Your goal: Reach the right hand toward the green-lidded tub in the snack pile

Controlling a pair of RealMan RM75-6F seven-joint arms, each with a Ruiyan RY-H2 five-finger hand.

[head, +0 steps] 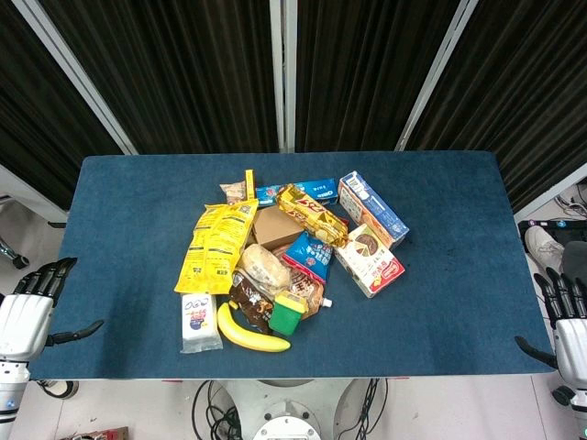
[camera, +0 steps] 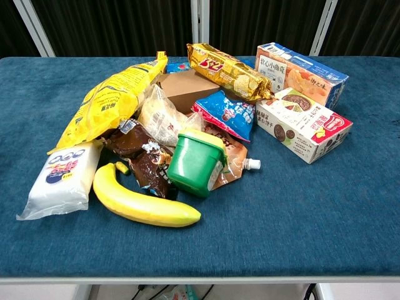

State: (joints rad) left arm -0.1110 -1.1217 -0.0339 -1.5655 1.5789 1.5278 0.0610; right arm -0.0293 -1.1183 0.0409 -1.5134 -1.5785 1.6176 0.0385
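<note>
The green-lidded tub (head: 288, 313) lies tilted at the near edge of the snack pile, beside a banana (head: 250, 334). In the chest view the tub (camera: 195, 162) rests on a brown pouch, its lid facing up and away. My right hand (head: 567, 323) hangs off the table's right edge, fingers spread and empty, far from the tub. My left hand (head: 29, 307) sits off the left edge, fingers apart, holding nothing. Neither hand shows in the chest view.
The pile on the blue table (head: 459, 275) holds a yellow chip bag (head: 213, 242), a white packet (head: 198, 323), a blue snack bag (head: 310, 255), two biscuit boxes (head: 369, 259) and a brown box (head: 275, 227). Bare cloth lies between the pile and the right edge.
</note>
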